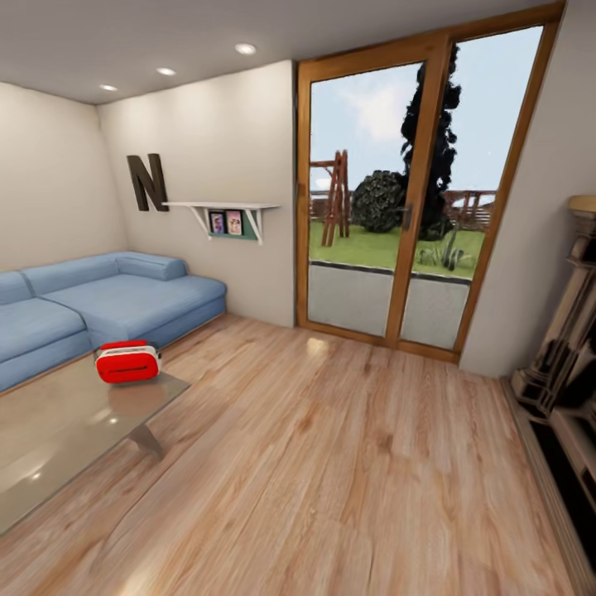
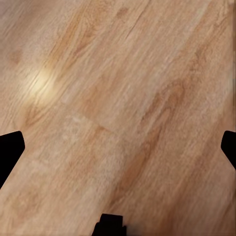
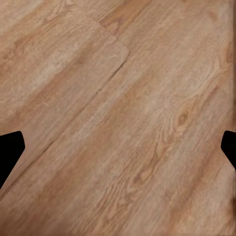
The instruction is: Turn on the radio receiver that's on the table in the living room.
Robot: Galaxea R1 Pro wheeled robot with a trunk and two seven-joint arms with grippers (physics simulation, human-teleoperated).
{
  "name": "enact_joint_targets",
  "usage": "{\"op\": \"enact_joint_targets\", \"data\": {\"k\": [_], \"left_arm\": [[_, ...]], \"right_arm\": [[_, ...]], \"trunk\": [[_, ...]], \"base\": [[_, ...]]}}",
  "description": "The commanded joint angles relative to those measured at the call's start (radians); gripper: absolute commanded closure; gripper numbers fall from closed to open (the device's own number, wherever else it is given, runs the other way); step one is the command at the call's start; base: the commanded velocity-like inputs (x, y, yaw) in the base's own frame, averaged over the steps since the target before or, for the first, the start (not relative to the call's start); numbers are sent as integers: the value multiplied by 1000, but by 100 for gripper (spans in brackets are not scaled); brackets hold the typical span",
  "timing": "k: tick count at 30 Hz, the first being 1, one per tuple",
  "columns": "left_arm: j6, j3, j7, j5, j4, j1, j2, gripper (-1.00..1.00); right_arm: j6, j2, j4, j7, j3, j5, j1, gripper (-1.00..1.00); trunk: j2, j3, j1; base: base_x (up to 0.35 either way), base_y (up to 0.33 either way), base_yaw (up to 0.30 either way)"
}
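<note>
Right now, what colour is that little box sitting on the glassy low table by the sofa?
Bright red, with a white-grey end; the small rounded radio receiver shows best in the head view.

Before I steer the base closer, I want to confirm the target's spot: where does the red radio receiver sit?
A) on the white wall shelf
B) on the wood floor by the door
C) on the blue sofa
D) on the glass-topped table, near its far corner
D: in the head view the radio receiver rests on the table, near its far corner, in front of the blue sofa.
</note>
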Motion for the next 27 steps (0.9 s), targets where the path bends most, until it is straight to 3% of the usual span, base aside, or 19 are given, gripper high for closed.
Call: {"op": "enact_joint_targets", "data": {"k": [1,21,27], "left_arm": [[0,0,0,0,0,0,0,-100],[0,0,0,0,0,0,1,-100],[0,0,0,0,0,0,2,-100]], "right_arm": [[0,0,0,0,0,0,0,-100],[0,0,0,0,0,0,0,-100],[0,0,0,0,0,0,0,-100]], "trunk": [[0,0,0],[0,0,0],[0,0,0]], "base": [[325,-167,0],[325,-167,2],[325,-167,183]]}}
